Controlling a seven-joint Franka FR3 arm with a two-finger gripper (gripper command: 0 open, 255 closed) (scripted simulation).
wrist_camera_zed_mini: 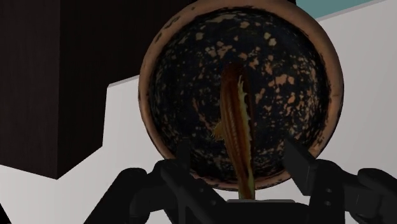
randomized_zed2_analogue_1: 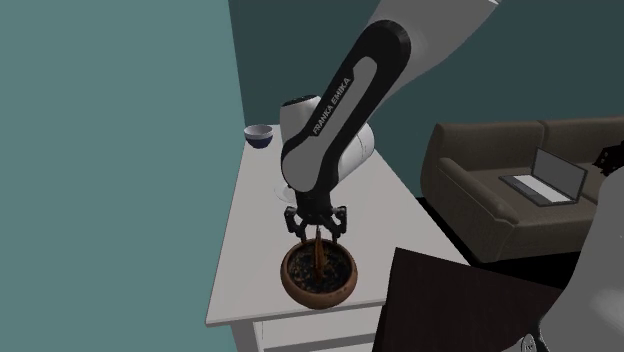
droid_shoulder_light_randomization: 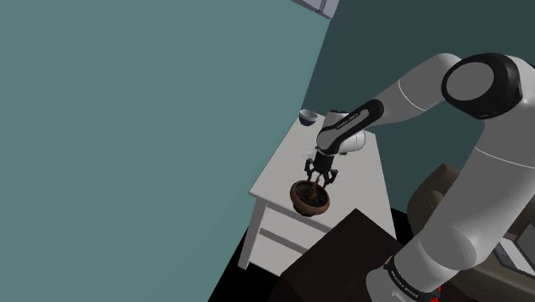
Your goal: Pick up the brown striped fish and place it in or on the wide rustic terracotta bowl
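Note:
A wide brown bowl [droid_shoulder_light_randomization: 300, 204] [randomized_zed2_analogue_1: 291, 286] [wrist_camera_zed_mini: 147, 76] with a dark speckled inside stands near the front edge of a white table [droid_shoulder_light_randomization: 279, 172] [randomized_zed2_analogue_1: 250, 250]. My gripper [droid_shoulder_light_randomization: 321, 178] [randomized_zed2_analogue_1: 317, 228] [wrist_camera_zed_mini: 242, 156] hangs straight above it, open. The thin brown striped fish [randomized_zed2_analogue_1: 318, 257] [wrist_camera_zed_mini: 233, 121] reaches down from between the fingers into the bowl's middle. In the wrist view both fingers stand well apart from the fish and do not touch it.
A small blue and white bowl [droid_shoulder_light_randomization: 307, 117] [randomized_zed2_analogue_1: 259, 134] sits at the table's far corner. A teal wall runs along one side of the table. The dark stand [droid_shoulder_light_randomization: 334, 257] [randomized_zed2_analogue_1: 450, 300] is close beside it. A brown sofa [randomized_zed2_analogue_1: 480, 190] holds a laptop [randomized_zed2_analogue_1: 545, 180].

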